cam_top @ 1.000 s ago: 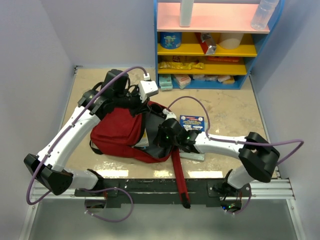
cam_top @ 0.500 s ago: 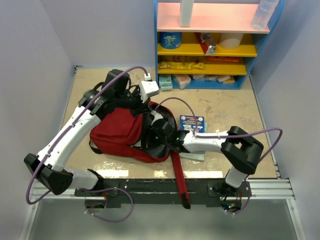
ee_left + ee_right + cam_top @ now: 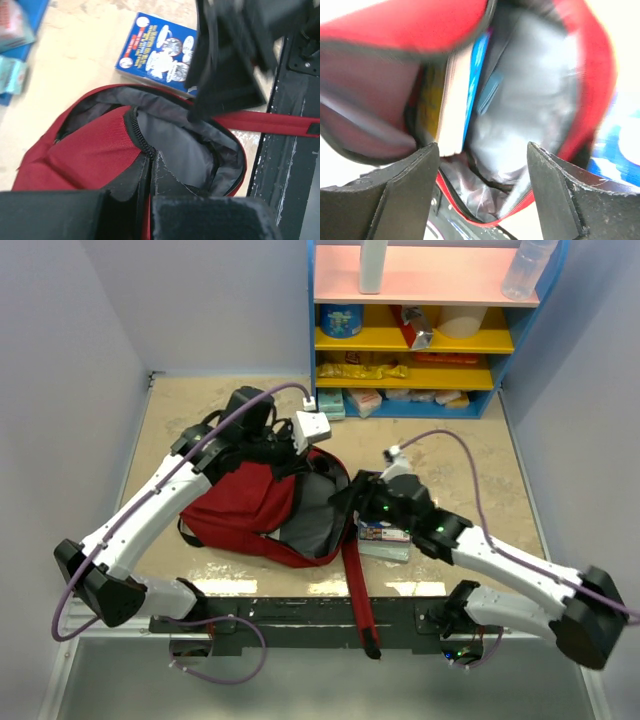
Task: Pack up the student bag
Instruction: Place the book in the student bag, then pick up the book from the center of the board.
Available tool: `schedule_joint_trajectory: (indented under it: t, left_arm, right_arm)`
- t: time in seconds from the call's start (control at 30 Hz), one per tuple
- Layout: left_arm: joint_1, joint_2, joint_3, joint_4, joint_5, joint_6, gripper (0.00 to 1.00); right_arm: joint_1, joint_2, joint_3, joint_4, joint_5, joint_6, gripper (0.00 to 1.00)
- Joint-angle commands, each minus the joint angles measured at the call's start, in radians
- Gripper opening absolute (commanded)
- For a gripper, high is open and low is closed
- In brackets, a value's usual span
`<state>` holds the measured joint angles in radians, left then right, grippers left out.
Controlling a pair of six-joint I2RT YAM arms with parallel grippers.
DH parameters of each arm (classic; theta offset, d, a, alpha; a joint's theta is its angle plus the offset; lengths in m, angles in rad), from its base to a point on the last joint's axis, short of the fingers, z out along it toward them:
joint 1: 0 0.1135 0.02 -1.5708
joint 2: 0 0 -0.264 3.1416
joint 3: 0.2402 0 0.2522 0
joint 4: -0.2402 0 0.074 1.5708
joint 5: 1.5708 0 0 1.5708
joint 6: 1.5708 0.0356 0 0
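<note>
left gripper (image 3: 145,200) pinching student bag (image 3: 85,145), right gripper (image 3: 482,150) spread — empty

Robot lab cell: plain walls (image 3: 210,300) flank the shelf (image 3: 425,330) of props; mounting rail (image 3: 300,610) across the table (image 3: 480,465) from it.

Student bag (image 3: 85,150) fills most of the shot, lying on the beige desk (image 3: 75,55) with its mouth gaping open. You can see the grey lining (image 3: 185,155), and the black zipper (image 3: 142,140) runs down toward the left tool (image 3: 148,200). Its two black fingers (image 3: 50,215) sit along the bottom edge, pinched tight on the bag's rim. Just past the bag there's a blue box (image 3: 155,50) with little round pictures on it, flat on the desk. The right arm (image 3: 230,50) is a dark blurry lump over the bag's far rim, covering one corner of the box. The red strap (image 3: 270,122) runs off right onto a black rail (image 3: 295,150). Top left has some blurry packets (image 3: 12,75), can't tell what they are.
</note>
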<state>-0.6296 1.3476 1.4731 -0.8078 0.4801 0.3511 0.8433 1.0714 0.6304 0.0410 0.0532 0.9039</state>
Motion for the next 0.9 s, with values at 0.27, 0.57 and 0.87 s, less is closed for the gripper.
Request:
schedule_joint_trajectory:
  t: [0.27,0.57,0.87]
  left_arm:
    - [-0.128,0.183,-0.106,0.220,-0.024,-0.041,0.00]
    - [-0.127,0.176,-0.281,0.349,-0.043,-0.070,0.00]
    - [-0.137,0.249,-0.293,0.417,-0.070,-0.109,0.00]
  right_arm:
    - [-0.312,-0.199,-0.090,-0.478,0.191,0.046,0.78]
    - [-0.349,-0.255,-0.156,-0.507,0.163,0.049,0.78]
    - [-0.349,-0.265,-0.224,-0.433,0.090,0.073,0.77]
